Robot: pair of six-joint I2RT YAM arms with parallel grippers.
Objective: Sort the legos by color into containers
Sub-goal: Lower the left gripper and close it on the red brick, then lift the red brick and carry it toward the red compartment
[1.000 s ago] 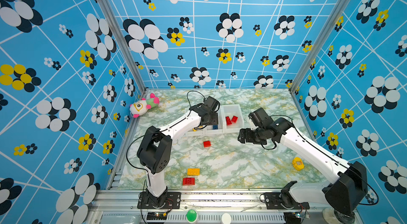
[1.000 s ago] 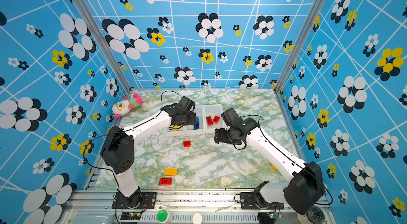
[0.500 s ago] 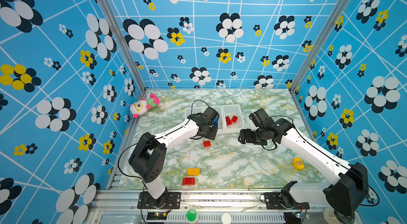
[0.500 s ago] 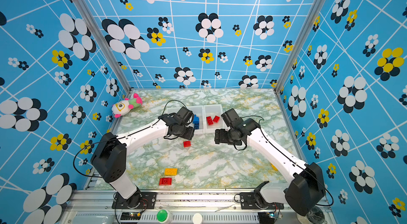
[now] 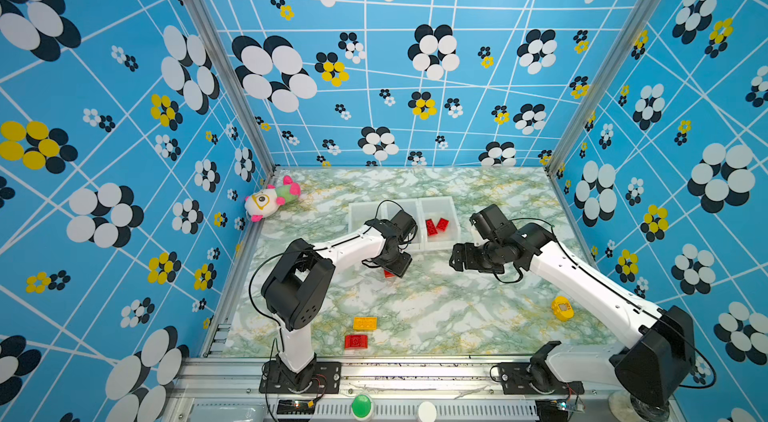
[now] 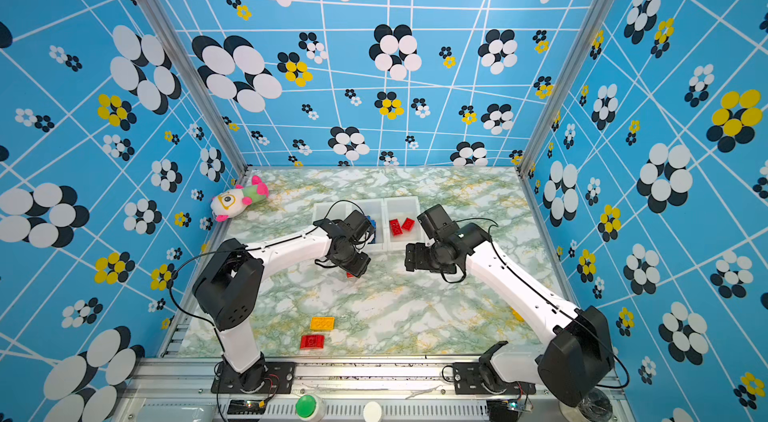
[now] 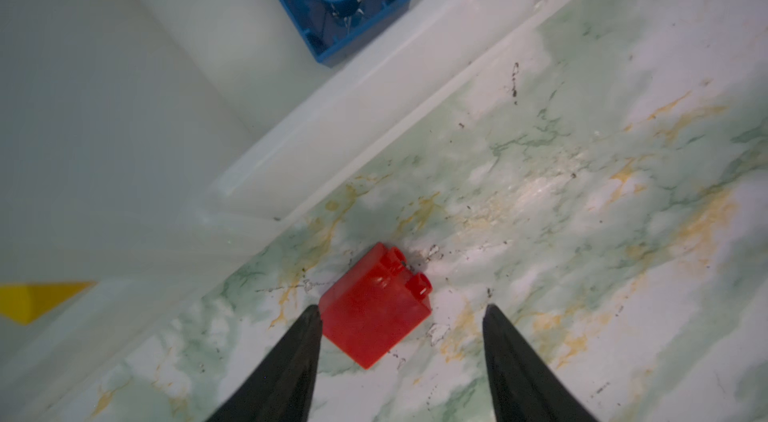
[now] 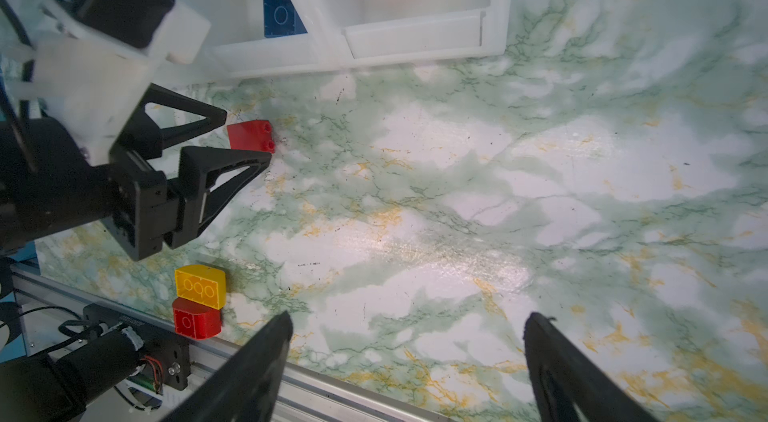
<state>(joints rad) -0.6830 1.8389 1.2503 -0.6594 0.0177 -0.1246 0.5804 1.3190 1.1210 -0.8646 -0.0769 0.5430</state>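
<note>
1. Overall, the marble table [image 5: 436, 308] carries the containers [image 5: 358, 214] at 12 o'clock of its centre: three joined white bins in a row. The bin at the row's 3 o'clock end holds two red bricks [image 5: 436, 227]; the middle bin holds blue bricks [image 8: 279, 17].
2. The left gripper [image 7: 402, 312] is low over the table at 6 o'clock of the middle bin, just outside its front wall. Its fingers stand apart and clamp nothing.
3. The right gripper [image 8: 408, 316] is spread wide and empty, hovering well apart at 3 o'clock of the left gripper. The left arm is plainly the nearer one.
4. The small red brick [image 7: 374, 310] lies on its side on the table between the left fingertips, off centre. One corner is against, or just beside, one finger [image 7: 305, 332]; the other finger stands clear.
5. Its two studs [image 7: 419, 283] point away from the wrist, and the body sits skewed to the closing line. A corner, not a flat face, would probably meet the finger first, so twisting is likely.
6. Judged by colour, the destination is the red bin, at 1 o'clock of the brick.
7. In both top views the gripper covers the brick, leaving a red sliver. Only the left wrist view shows skew and offset.
</note>
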